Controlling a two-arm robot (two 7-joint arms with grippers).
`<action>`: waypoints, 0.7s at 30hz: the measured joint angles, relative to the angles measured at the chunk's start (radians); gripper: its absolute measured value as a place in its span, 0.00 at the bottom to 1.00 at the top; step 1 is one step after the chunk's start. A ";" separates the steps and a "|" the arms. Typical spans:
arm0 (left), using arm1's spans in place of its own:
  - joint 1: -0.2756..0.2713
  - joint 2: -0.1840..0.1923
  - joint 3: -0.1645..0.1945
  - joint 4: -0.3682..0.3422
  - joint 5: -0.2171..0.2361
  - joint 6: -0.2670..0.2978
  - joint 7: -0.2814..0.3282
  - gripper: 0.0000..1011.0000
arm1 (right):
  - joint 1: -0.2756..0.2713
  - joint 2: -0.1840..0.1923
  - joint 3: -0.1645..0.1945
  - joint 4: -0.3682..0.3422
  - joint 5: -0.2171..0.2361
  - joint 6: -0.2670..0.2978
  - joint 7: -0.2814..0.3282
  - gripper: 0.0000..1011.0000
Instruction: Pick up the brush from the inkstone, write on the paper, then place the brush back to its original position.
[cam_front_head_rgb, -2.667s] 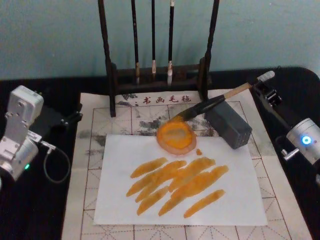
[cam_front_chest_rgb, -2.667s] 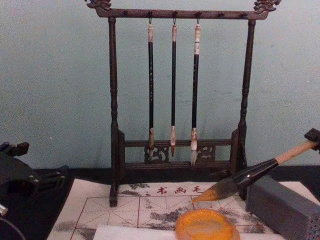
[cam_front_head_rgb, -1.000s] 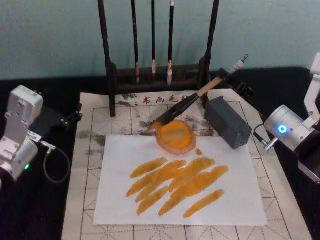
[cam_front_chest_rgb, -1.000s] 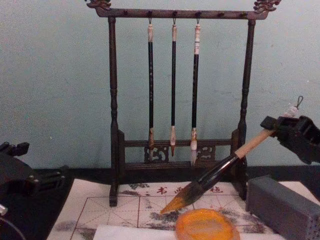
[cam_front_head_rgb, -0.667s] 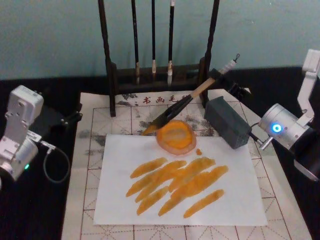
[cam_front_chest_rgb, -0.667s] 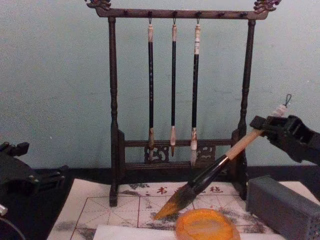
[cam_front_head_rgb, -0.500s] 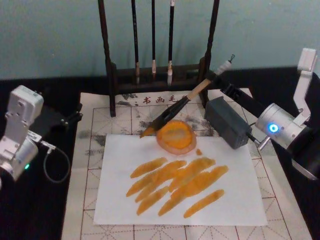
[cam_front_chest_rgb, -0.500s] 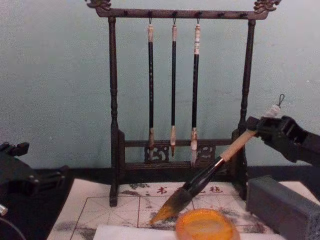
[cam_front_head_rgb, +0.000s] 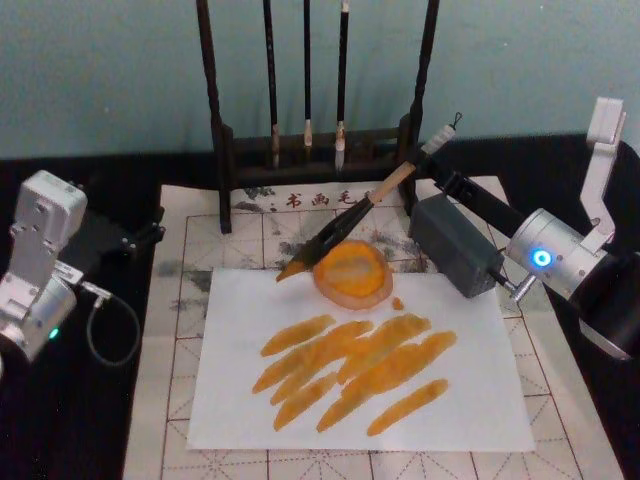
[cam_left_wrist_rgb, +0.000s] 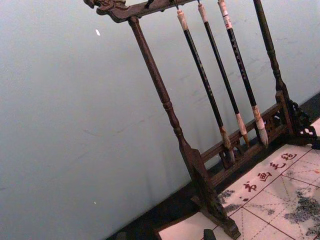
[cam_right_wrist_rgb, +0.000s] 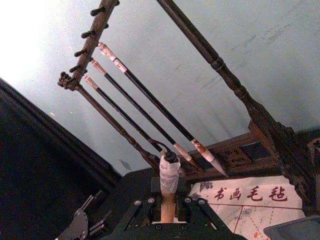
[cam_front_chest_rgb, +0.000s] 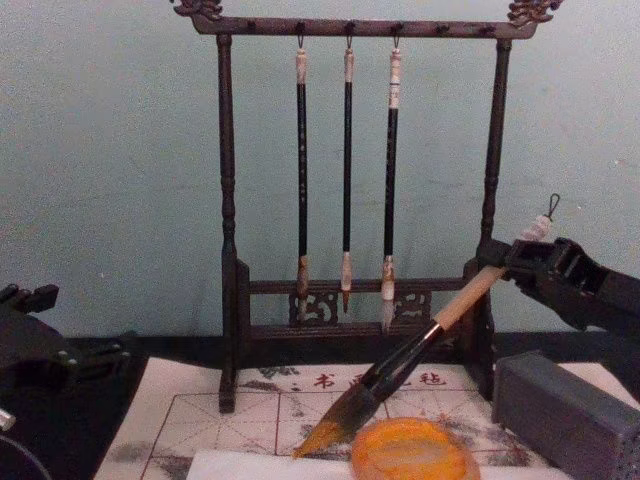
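My right gripper (cam_front_head_rgb: 432, 152) is shut on the upper end of the brush's tan handle (cam_right_wrist_rgb: 168, 202), behind and to the right of the inkstone. The brush (cam_front_head_rgb: 345, 222) slants down to the left, and its orange-stained tip (cam_front_chest_rgb: 318, 437) sits low by the paper's far edge, just left of the inkstone (cam_front_head_rgb: 352, 272). This orange dish (cam_front_chest_rgb: 412, 450) rests on the far edge of the white paper (cam_front_head_rgb: 470, 400), which carries several orange strokes. At the table's left edge my left arm (cam_front_head_rgb: 40, 262) is parked, with its gripper (cam_front_chest_rgb: 45, 350) away from the paper.
A dark wooden rack (cam_front_head_rgb: 310, 150) with three thin hanging brushes (cam_front_chest_rgb: 346, 170) stands right behind the brush. A grey block (cam_front_head_rgb: 455, 246) lies right of the inkstone, under my right arm. The cream mat with red grid (cam_front_head_rgb: 180, 330) lies under the paper.
My right gripper has carried the brush leftward and tilted it steeper. The tip went from the far edge of the inkstone to just left of it and lower.
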 joint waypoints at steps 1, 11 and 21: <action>0.000 0.000 0.000 0.000 0.000 0.000 0.000 0.99 | 0.000 0.000 0.000 0.000 0.000 0.000 0.000 0.18; 0.000 0.000 0.000 0.000 0.000 0.000 0.000 0.99 | 0.000 0.001 0.001 0.000 0.000 0.000 0.000 0.18; 0.000 0.000 0.000 0.000 0.000 0.000 0.000 0.99 | -0.001 0.001 0.001 -0.001 0.000 0.000 -0.001 0.18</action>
